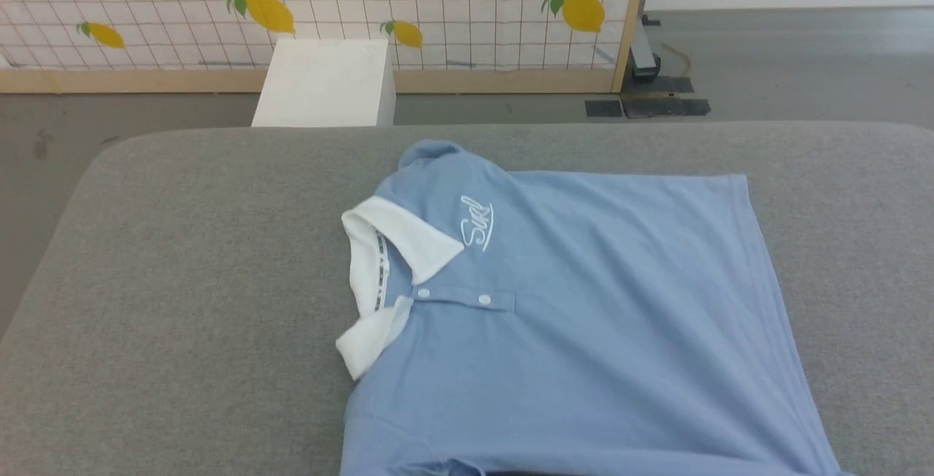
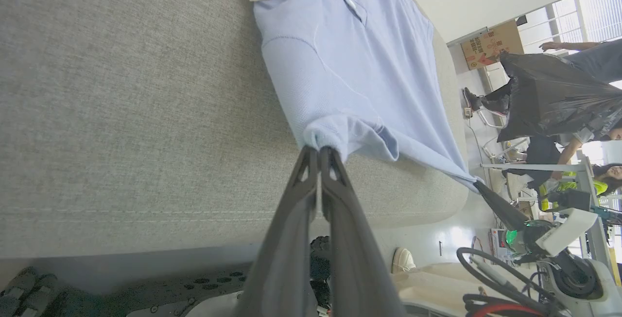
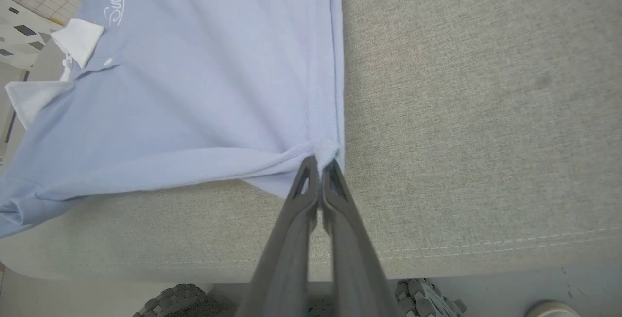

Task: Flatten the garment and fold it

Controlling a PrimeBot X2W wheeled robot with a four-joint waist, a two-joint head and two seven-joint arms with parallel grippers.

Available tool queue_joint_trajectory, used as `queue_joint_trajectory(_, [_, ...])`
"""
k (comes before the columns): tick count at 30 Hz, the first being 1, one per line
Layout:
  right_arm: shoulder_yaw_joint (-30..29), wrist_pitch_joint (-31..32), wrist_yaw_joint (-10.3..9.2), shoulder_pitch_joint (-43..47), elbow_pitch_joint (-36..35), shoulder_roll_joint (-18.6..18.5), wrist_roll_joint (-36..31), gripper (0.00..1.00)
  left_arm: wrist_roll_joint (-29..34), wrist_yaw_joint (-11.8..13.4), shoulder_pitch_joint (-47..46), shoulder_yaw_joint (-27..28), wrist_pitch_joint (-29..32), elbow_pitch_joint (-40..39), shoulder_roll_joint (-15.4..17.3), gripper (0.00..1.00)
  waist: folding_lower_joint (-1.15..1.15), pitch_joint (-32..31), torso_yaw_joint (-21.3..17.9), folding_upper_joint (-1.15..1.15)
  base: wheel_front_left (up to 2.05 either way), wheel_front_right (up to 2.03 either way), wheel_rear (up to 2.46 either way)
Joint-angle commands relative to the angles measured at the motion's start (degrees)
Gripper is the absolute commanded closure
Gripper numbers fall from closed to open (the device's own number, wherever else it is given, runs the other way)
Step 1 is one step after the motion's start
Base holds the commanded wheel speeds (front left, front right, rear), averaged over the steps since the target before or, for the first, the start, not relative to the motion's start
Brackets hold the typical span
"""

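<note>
Where garment (image 1: pixel 584 315) lies on grey cushion (image 1: pixel 182 279), white box (image 1: pixel 325 82) behind

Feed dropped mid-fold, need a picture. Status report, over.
Both shut: left gripper on garment's near edge, right gripper on hem corner. Garment front-up on grey cushion, collar to robot's left. Beyond it a white box, not in the way.

Grey fabric cushion (image 1: pixel 182 279) is seen in front. White box (image 1: pixel 325 82) is set on the floor behind it, near lemon-printed grid screen (image 1: pixel 452 1). Cardboard box (image 2: pixel 491 44) and black bag (image 2: pixel 549 98) are seen by a person's arm (image 2: pixel 566 44).
</note>
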Motion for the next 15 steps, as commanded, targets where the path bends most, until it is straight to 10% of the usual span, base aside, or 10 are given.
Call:
queue_joint_trajectory(1, [-1.0, 0.6, -0.08, 1.3, -1.2, 0.8, 0.1, 1.00, -0.6, -0.1, 1.7, 0.7, 0.0, -1.1, 0.9, 1.00, 0.01, -0.5, 0.4, 0.00, 0.00, 0.00, 0.00])
queue_joint_trajectory(15, [-2.3, 1.8, -0.08, -1.4, -8.8, 0.7, -2.6, 1.00, 6.6, -0.8, -3.0, 1.3, -1.2, -7.2, 3.5, 1.00, 0.01, 3.0, -0.3, 0.00, 0.00, 0.00, 0.00])
